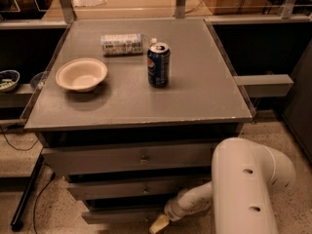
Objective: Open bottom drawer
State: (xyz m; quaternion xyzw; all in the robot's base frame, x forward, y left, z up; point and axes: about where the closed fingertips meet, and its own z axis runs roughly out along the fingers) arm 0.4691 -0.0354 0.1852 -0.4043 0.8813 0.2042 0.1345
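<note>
The single camera view looks down on a grey cabinet. The bottom drawer (114, 216) sits at the very foot of the stack and shows only as a slim grey strip close to the lower edge of the picture. Directly above it is the mid-sized drawer front (117, 189), and above that the tallest one (107, 159), each with a small knob at its centre. The gripper (159, 224) is low down at the right-hand part of the bottom drawer's front, with its pale tan tip right against or just in front of the panel. Whether it is open or closed, and whether it has anything in its grasp, cannot be told from here. The bottom drawer's own knob cannot be made out and may lie behind the gripper. The white arm (195, 201) reaches in from the right of the bottom drawer, and its bulky upper link (248, 189) covers the drawer's right end. Far above the bottom drawer, on the cabinet top (204, 96), stand a cream bowl (81, 74) and an upright blue soda can (158, 65), and a wrapped packet (122, 43) lies on its side. The drawer is likely rigid and should slide straight out on its runners. It probably has some weight or friction, so a firm hold and a level pull outward look right. The central knob is the place to take hold. It is small and smooth, so a loose or off-centre grip could slip off, and a sharp tug could rock the can above.
</note>
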